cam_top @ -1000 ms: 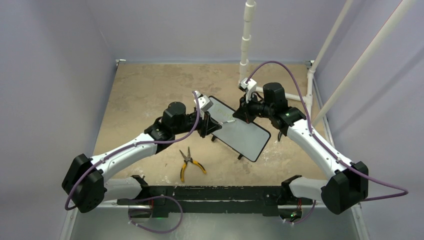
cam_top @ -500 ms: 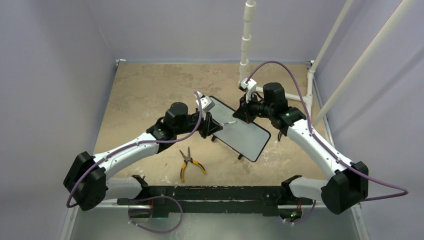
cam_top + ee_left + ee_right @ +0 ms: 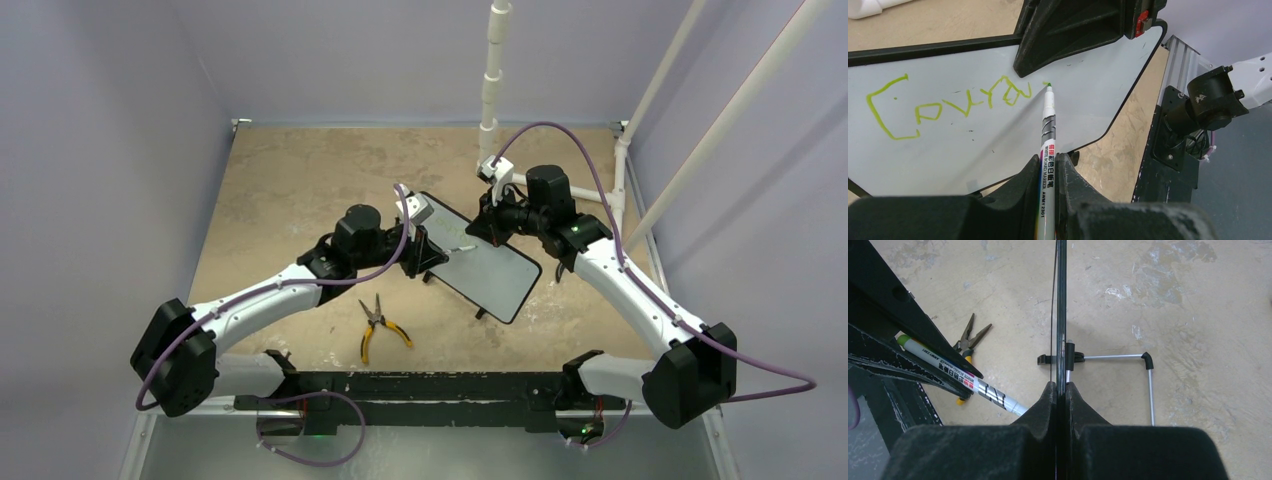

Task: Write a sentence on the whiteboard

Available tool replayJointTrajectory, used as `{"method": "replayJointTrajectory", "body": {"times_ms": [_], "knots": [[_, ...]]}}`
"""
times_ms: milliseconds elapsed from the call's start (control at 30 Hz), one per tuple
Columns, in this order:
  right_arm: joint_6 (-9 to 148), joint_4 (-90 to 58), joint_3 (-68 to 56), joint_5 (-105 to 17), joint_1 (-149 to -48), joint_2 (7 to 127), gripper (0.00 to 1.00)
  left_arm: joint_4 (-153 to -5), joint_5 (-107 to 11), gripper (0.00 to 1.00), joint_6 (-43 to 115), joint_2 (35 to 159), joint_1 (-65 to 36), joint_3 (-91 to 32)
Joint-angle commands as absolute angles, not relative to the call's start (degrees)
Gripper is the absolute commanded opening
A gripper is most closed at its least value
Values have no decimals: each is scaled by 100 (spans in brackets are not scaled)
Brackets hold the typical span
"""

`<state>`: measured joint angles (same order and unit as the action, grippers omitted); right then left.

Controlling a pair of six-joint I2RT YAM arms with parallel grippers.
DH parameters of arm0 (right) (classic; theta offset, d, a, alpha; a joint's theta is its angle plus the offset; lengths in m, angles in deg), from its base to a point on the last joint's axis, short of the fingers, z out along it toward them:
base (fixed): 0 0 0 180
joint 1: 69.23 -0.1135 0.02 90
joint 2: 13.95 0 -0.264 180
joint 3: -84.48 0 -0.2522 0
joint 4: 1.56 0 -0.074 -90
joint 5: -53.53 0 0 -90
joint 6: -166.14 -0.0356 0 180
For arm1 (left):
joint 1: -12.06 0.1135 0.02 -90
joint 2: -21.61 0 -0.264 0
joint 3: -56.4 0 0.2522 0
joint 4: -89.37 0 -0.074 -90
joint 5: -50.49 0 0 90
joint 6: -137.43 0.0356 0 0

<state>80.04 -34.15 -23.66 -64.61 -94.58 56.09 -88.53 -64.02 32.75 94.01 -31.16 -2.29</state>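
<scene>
The whiteboard (image 3: 490,272) stands tilted at mid-table, and my right gripper (image 3: 492,226) is shut on its far top edge. Seen edge-on in the right wrist view, the whiteboard (image 3: 1061,315) runs straight between the fingers of that gripper (image 3: 1060,387). My left gripper (image 3: 1048,162) is shut on a white board marker (image 3: 1048,127) whose green tip rests on the whiteboard (image 3: 973,150). The tip sits just right of the sentence (image 3: 948,102), a single row of green scrawl. From above, the left gripper (image 3: 428,250) is at the board's left end.
Yellow-handled pliers (image 3: 380,325) lie on the table in front of the board, near the left arm. A white pipe post (image 3: 493,70) rises at the back. The board's wire stand (image 3: 1148,367) rests on the tan tabletop behind it.
The left arm has shifted slightly to the right, carrying the marker along the board. The right arm and the whiteboard have stayed put.
</scene>
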Motion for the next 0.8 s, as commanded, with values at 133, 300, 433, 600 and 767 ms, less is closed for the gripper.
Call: {"method": "replayJointTrajectory", "body": {"times_ms": [133, 300, 433, 600, 767], "knots": [[7992, -3352, -2366, -6635, -9507, 5575, 0, -9211, -6057, 0, 3160, 9265, -3127, -436], [7992, -3354, -2367, -6635, -9501, 5583, 0, -9238, -5875, 0, 3136, 9133, -3127, -356], [7992, -3366, -2367, -6635, -9507, 5592, 0, -9207, -5824, 0, 3117, 9070, -3127, -306], [7992, -3374, -2361, -6626, -9507, 5601, 0, -9123, -5856, 0, 3071, 9074, -3127, -191], [7992, -3378, -2358, -6622, -9507, 5598, 0, -8983, -5836, 0, 3064, 9047, -3128, -85]]}}
